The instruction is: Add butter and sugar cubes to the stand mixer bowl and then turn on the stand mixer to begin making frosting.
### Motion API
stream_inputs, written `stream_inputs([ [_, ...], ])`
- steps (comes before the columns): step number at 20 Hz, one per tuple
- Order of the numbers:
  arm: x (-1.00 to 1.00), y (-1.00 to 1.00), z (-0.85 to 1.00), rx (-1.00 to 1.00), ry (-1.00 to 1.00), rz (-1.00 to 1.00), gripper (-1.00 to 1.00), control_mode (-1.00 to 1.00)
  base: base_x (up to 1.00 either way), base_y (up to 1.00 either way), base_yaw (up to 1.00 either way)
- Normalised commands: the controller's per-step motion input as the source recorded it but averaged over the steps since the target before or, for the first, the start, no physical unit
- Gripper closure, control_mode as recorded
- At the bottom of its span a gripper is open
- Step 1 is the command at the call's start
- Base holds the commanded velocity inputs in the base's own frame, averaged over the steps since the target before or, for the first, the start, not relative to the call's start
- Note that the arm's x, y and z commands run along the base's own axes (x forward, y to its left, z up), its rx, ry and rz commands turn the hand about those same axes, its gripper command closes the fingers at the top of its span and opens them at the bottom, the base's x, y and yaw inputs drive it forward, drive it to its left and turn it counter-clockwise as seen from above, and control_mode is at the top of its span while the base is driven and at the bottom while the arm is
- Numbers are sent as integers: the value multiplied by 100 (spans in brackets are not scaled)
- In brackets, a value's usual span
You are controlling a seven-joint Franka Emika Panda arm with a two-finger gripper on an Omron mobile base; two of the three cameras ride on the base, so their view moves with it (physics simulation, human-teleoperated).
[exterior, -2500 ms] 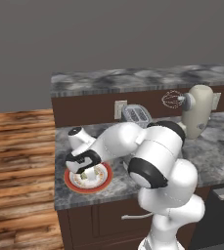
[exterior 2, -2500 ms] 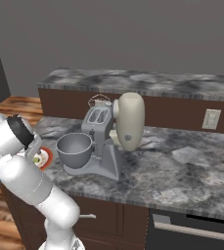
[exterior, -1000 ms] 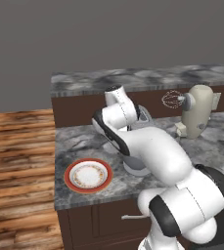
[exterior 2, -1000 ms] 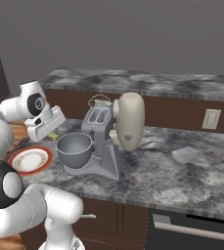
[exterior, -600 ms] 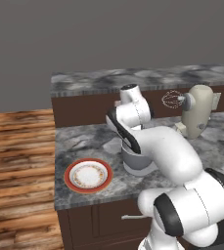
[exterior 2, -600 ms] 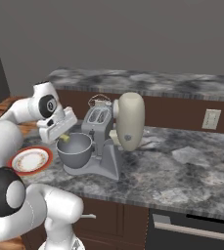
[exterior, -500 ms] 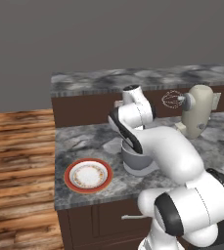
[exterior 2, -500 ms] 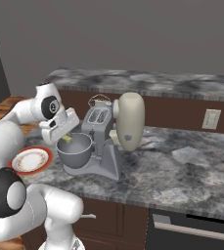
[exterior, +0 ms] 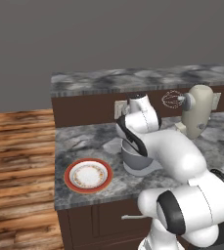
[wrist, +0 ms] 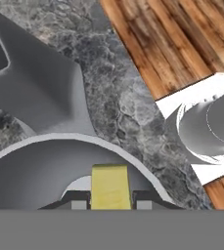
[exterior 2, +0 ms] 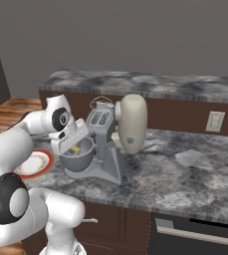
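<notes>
The white arm reaches over the marble counter [exterior: 79, 141] and ends at the stand mixer bowl [exterior: 135, 158], its hand tipped down into the bowl's mouth with the jaws closed on the yellow butter. Beyond the hand stands the stand mixer [exterior: 197, 111], its cream head tilted back with the wire whisk [exterior: 171, 99] pointing toward the arm. Well apart on the opposite side, a red-rimmed plate [exterior: 88, 175] lies flat near the counter's front edge.

Red-rimmed plate [exterior: 88, 175] flat on grey marble table [exterior: 79, 141], near front edge. Silver two-slot toaster [exterior 2: 100, 119] upright toward back wall. White wall outlet [exterior 2: 214, 121] on dark backsplash. Wood plank floor [exterior: 15, 166] beside table.
</notes>
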Motion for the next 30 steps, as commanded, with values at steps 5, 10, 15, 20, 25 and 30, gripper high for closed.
stream_inputs([
  [5,17,0,-2,0,0,-3,100,-100,0,0,0],
  [10,30,15,-8,0,0,-1,-100,-100,0,0,0],
  [15,28,16,-3,0,0,-2,-100,-100,0,0,0],
  [20,-1,0,15,0,-1,-3,-100,-100,0,0,0],
  [25,-66,-2,87,1,-16,0,-100,-100,0,0,0],
  [30,-73,-20,100,4,-16,0,-100,-100,0,0,0],
])
